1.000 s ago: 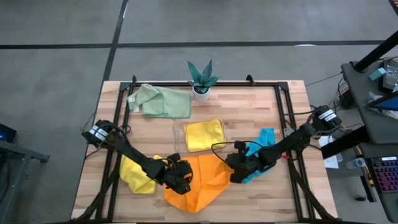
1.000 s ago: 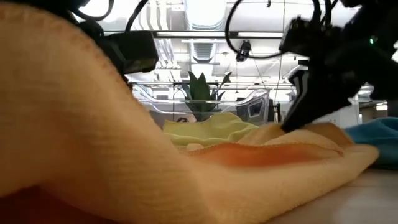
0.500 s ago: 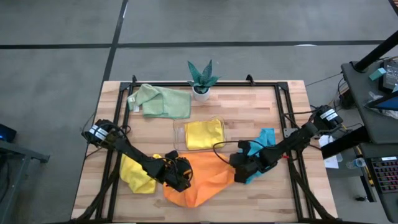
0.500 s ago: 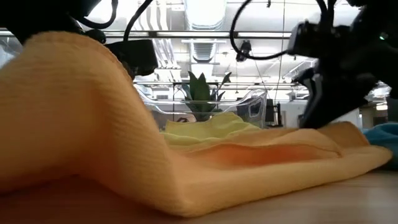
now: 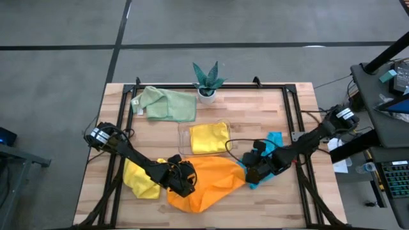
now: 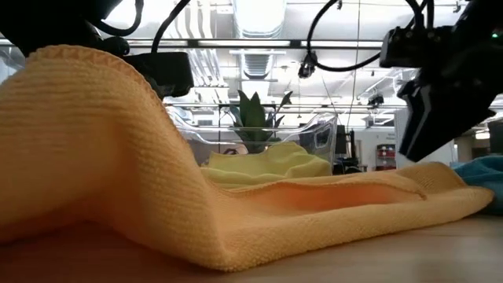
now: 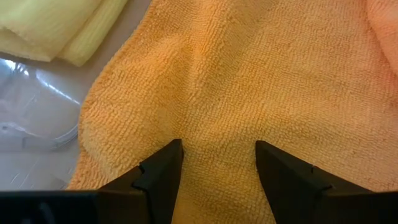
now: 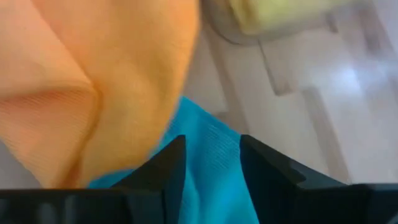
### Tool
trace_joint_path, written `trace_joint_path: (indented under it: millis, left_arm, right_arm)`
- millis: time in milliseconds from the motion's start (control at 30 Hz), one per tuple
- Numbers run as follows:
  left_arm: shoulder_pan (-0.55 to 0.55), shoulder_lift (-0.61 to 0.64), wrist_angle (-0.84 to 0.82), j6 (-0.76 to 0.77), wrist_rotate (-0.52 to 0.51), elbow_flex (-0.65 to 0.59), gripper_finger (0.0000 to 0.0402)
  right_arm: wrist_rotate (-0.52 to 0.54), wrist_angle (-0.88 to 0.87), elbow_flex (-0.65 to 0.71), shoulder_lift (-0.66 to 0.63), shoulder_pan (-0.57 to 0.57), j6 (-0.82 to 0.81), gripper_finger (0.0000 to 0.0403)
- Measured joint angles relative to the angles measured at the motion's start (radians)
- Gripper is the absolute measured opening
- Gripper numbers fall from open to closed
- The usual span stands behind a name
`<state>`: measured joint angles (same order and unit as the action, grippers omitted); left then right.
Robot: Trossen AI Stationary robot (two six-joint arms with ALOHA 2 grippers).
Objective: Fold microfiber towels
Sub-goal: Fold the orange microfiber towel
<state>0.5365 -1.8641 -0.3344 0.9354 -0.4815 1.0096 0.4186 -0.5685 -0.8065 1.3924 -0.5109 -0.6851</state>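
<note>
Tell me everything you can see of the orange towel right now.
The orange towel is a soft looped microfiber cloth, lying rumpled and unfolded at the table's front middle. Its left side rises in a hump under the left pincer, whose open fingers rest on the pile. Its right edge lies flat, overlapping the teal-blue towel; the right pincer, fingers apart, is at that edge, holding nothing. Its back edge reaches the clear tray holding a yellow towel. Another yellow towel lies at its left.

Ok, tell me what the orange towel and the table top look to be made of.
Orange towel: soft looped pile, like microfiber or terry; a nubby, matte weave shows close up and it drapes in soft folds.
Table top: pale wood in narrow joined strips, butcher-block style; visible grain with a slight sheen, possibly sealed.
</note>
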Motion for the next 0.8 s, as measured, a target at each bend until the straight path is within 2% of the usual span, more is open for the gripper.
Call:
trace_joint_path:
  millis: [67, 233, 467, 567, 667, 800]
  left_arm:
    - [0.000, 0.000, -0.002, 0.001, 0.001, 0.000, 0.0191]
    - [0.000, -0.001, -0.003, 0.001, 0.002, -0.001, 0.0191]
    - [0.000, -0.002, 0.010, 0.001, -0.004, 0.002, 0.0191]
    - [0.000, -0.003, 0.010, 0.000, -0.005, 0.004, 0.0191]
    - [0.000, -0.003, 0.010, -0.002, -0.005, 0.008, 0.0191]
    - [0.000, -0.004, 0.013, -0.003, -0.005, 0.011, 0.0191]
  right_arm:
    - [-0.032, -0.032, 0.005, -0.034, -0.008, -0.015, 0.0152]
    - [-0.232, -0.020, 0.031, -0.075, -0.053, -0.026, 0.0133]
    - [-0.235, -0.022, 0.092, -0.037, -0.082, -0.095, 0.0072]
    - [-0.196, -0.040, 0.127, -0.014, -0.058, -0.101, 0.0043]
    - [-0.086, -0.117, 0.139, -0.005, 0.000, -0.087, 0.0017]
    - [0.075, -0.215, 0.124, -0.016, 0.110, -0.047, 0.0009]
